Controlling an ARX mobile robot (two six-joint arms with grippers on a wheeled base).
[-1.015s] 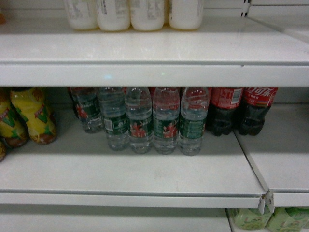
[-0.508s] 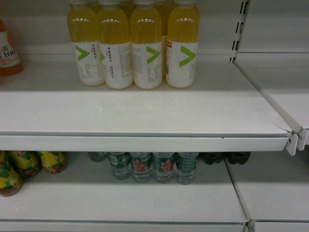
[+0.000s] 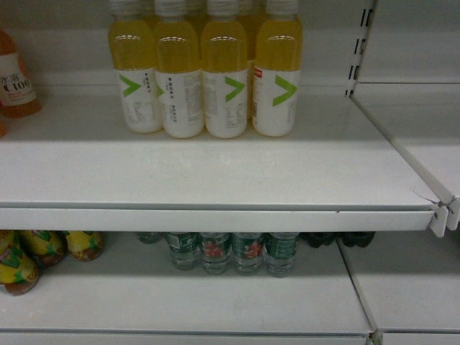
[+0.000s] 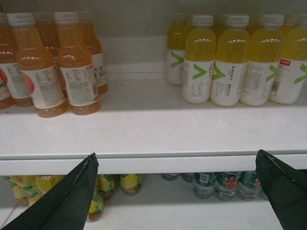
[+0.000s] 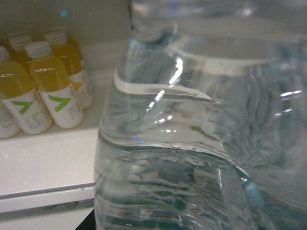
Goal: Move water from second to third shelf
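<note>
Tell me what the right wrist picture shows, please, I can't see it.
A clear ribbed water bottle fills most of the picture, very close to the camera. Behind it on the left, yellow drink bottles with green arrow labels stand on a white shelf.

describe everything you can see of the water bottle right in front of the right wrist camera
The water bottle fills most of the right wrist view, so close that it blurs. It is clear ribbed plastic with water inside and bright glints on its shoulder; dark green shows near the bottom edge, likely its label. Its cap and base are out of frame. It appears raised in front of the shelf holding yellow drink bottles. Only a small dark piece of the gripper is visible at the bottom left, so the grasp cannot be confirmed.
</note>
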